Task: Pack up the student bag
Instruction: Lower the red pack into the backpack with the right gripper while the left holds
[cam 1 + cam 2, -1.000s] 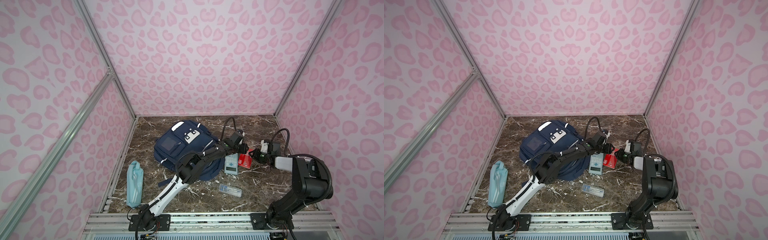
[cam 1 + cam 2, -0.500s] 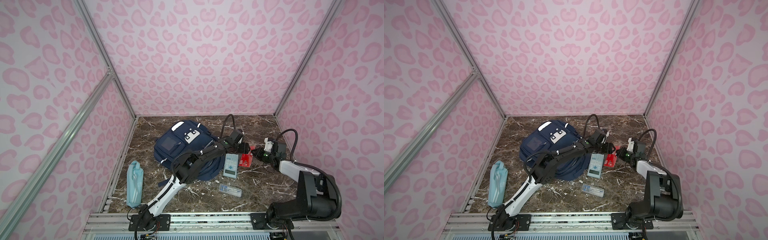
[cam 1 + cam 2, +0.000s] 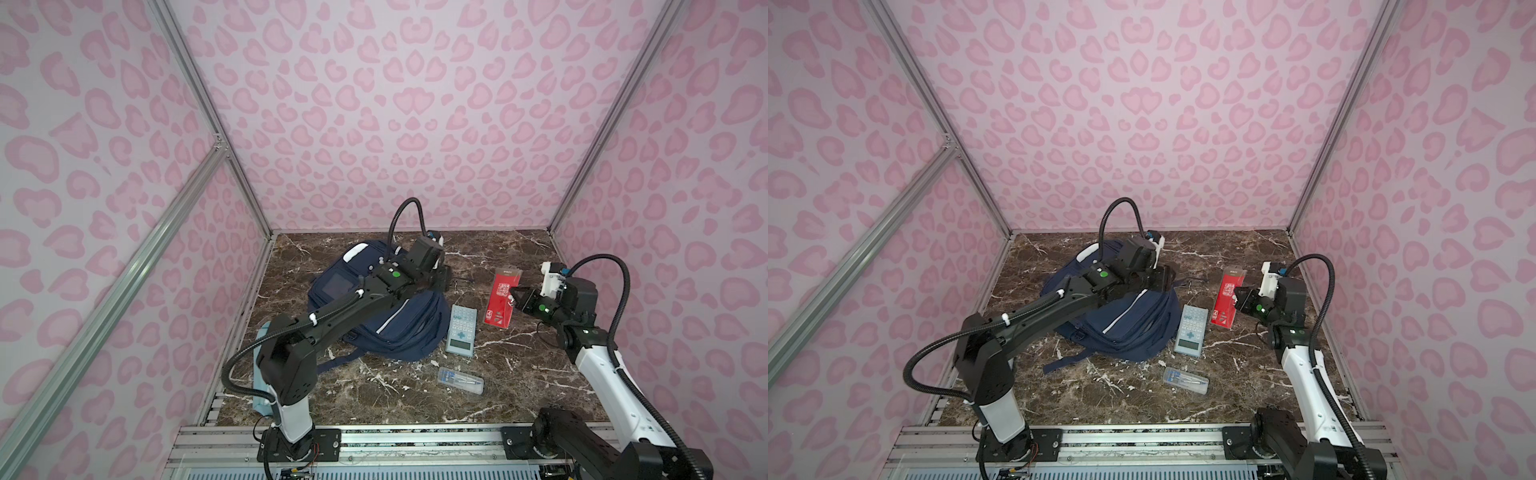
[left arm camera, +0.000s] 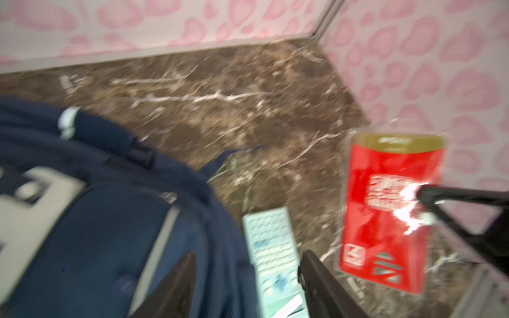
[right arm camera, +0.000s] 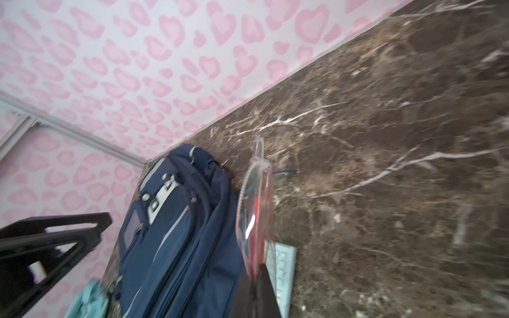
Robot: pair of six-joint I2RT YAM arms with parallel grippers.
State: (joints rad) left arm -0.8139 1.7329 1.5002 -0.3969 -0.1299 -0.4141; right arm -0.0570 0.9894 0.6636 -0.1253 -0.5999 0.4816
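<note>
Bimanual cell, packing of the student bag (image 3: 399,332). The bag lies flat on the marble table (image 3: 519,374), left of centre and front panel up, with one strap trailing toward the front rail.

Left arm: the elbow is raised above its base and the forearm stretches diagonally across the bag. The left gripper (image 3: 443,280) hangs over the bag's far right edge, and the left wrist view shows its jaws parted with nothing between them.

Right arm: the white link rises from the rail and the wrist bends inward. The right gripper (image 3: 515,297) is clamped on the edge of a red packet (image 3: 500,301) in a clear sleeve. The packet stands upright and appears to be lifted clear of the table, though this is hard to confirm.

A pale blue calculator (image 3: 460,330) lies just beside the bag, between bag and packet. A clear pen case (image 3: 461,380) lies nearer the rail.

Occlusion and legibility:
- The left forearm covers the bag's middle in both top views, so it cannot be told whether any zip is open.
- A light blue pouch (image 3: 259,374) is mostly hidden behind the left arm.
- The left wrist view is motion-blurred.
- The right wrist view shows the packet edge-on and cuts the gripper off at the frame edge.
</note>
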